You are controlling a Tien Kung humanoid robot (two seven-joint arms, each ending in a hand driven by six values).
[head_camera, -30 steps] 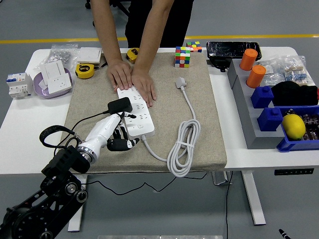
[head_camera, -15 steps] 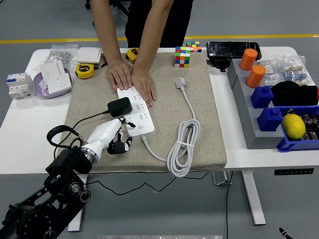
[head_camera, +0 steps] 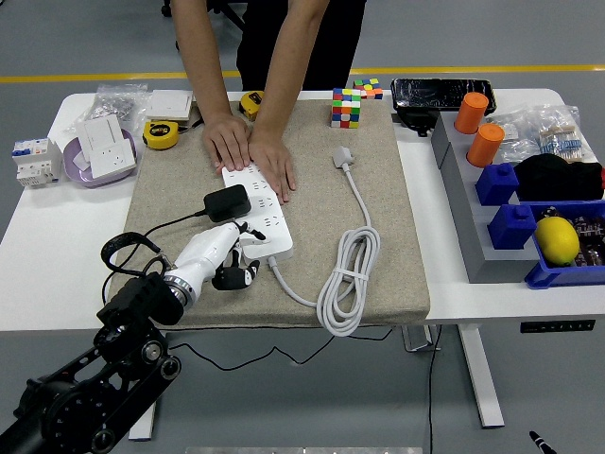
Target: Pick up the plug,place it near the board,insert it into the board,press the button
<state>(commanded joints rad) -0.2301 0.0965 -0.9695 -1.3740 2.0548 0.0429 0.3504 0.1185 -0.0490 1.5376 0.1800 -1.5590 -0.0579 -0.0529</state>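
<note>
The black plug (head_camera: 228, 201), a boxy adapter, is seated on the white power strip (head_camera: 255, 210) just left of the frame's centre, with its thin black cable looped toward the lower left. The strip is steadied at its far end by a person's two hands (head_camera: 250, 151), laid flat on it. The robot's left hand (head_camera: 227, 265) is held at the strip's near end, its white back uppermost and its dark fingers (head_camera: 238, 276) curled downward with nothing grasped; whether a fingertip is touching the strip's button cannot be told. The right arm is not in view.

Insertion is judged done and the button press to be in hand. A press could land beside the button, since the curled fingers hide the switch. The strip could be pushed along the beige mat (head_camera: 388, 236) if force is applied at a slant. The adapter's cable, lying close to the wrist, could be snagged and the plug levered out.

No brand or writing can be read; print on the yellow tape measure (head_camera: 161, 134) at the upper left is too small.
</note>
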